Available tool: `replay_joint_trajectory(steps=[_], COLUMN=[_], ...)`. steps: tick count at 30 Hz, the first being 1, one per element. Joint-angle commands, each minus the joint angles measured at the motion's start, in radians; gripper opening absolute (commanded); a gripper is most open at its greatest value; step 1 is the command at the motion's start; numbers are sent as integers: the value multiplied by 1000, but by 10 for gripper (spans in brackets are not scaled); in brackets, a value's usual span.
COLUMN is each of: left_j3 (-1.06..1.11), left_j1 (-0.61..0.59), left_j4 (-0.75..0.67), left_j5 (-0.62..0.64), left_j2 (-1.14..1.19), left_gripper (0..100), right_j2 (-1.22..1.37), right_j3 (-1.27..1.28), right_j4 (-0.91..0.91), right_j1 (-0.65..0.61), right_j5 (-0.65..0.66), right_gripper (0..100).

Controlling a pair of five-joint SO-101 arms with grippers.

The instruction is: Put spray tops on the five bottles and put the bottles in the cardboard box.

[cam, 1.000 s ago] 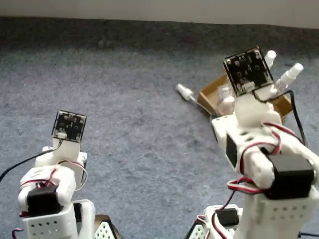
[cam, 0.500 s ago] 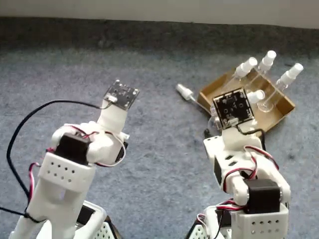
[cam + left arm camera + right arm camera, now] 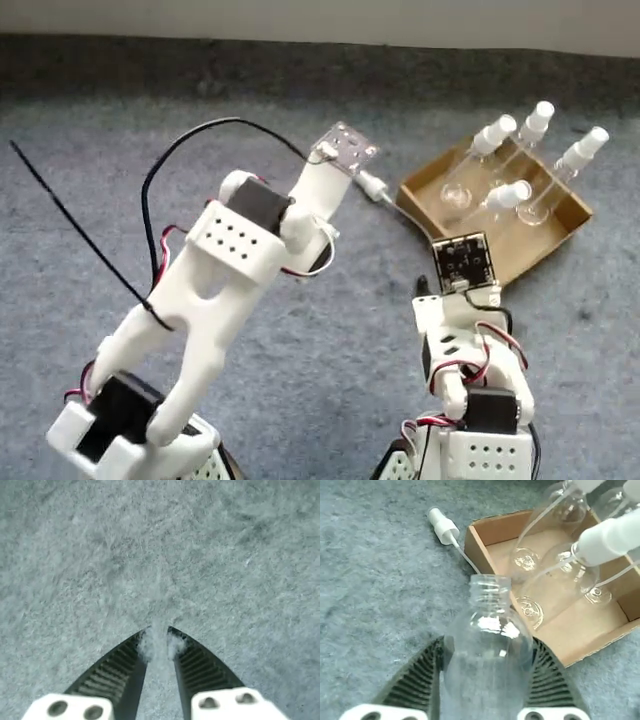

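Observation:
A clear bottle [image 3: 487, 650] with no top stands upright in my right gripper [image 3: 486, 645], which is shut on its body a little short of the cardboard box [image 3: 479, 537]. Several bottles [image 3: 497, 200] with white spray tops lie in the box [image 3: 572, 212]. One loose spray top [image 3: 371, 186] lies on the carpet just left of the box, its tube pointing toward the box; the right wrist view shows this spray top [image 3: 443, 525] too. My left arm [image 3: 250, 240] stretches out toward it. The left gripper [image 3: 158, 636] hangs over bare carpet, open by a narrow gap, holding nothing.
Grey carpet [image 3: 120, 180] covers the whole table. A black cable [image 3: 160, 170] loops up from the left arm. The right arm's base [image 3: 470, 400] sits close to the front edge, below the box.
The left arm has stretched out and swung forward and right toward the loose spray top. The right arm has come down close to the box.

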Motion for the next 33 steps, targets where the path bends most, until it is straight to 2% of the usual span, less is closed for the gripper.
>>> replay_joint_trajectory(steps=[1,6,11,16,21,25,33], left_j3=[-225,-443,-642,-817,-986,-1127,-1435], left_j1=[21,21,21,19,13,13,-31], left_j4=[-3,2,-5,-12,-72,-77,-143], left_j5=[23,176,411,620,910,974,1178], left_j2=[171,384,559,750,937,1056,1264], left_gripper=[5,5,5,9,139,236,245], right_j2=[-76,-185,-237,-234,-234,-234,-234], right_j3=[25,125,251,268,277,277,277], right_j4=[-33,-99,-136,-140,-140,-140,-140], right_j1=[19,19,19,10,-58,-62,-67], right_j5=[-11,-11,-11,-11,-5,-3,-3], right_gripper=[81,81,81,81,81,81,81])
